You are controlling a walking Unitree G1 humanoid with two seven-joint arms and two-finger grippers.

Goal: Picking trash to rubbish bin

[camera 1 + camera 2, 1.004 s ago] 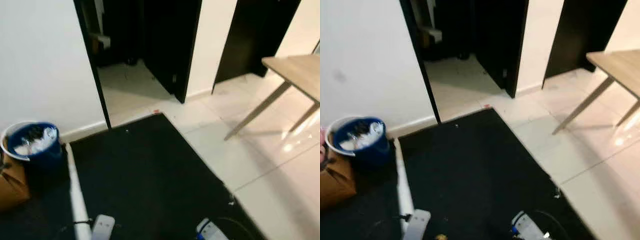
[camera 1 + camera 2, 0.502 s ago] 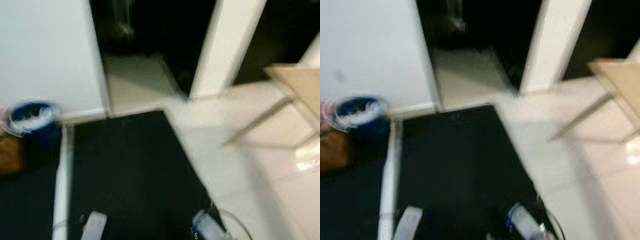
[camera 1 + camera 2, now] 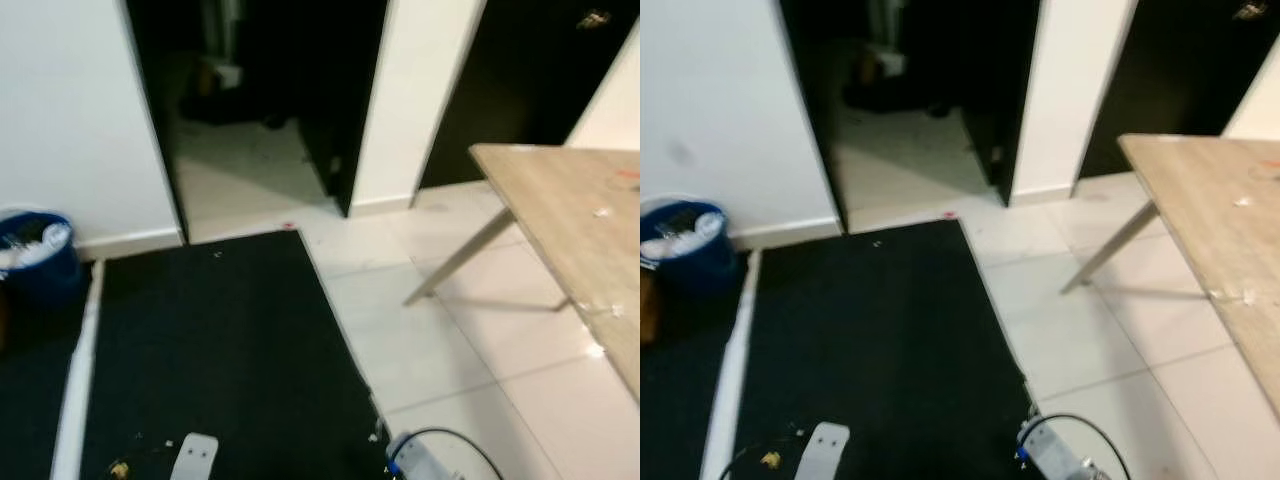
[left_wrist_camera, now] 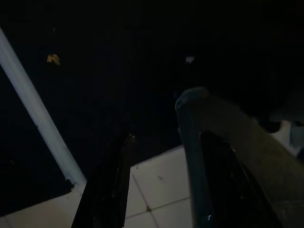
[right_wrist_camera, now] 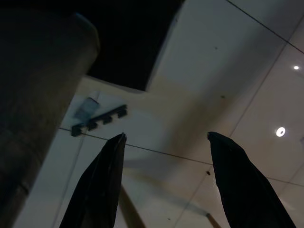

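Floor: white tiles (image 3: 450, 340), with a black mat (image 3: 220, 350) spread from the wall toward the robot.
Tabletop: light wood (image 3: 575, 215) on slanted legs at the right, a few small scraps lying on it.
Rubbish bin: blue (image 3: 35, 255), at the far left against the white wall, white trash showing inside.
Left claw: (image 4: 152, 190) hangs low over the mat edge, fingers apart, nothing between them.
Right claw: (image 5: 166, 180) hangs above the tiles, fingers spread, empty.
Scrap: a small yellowish bit (image 3: 770, 459) on the mat near the robot.
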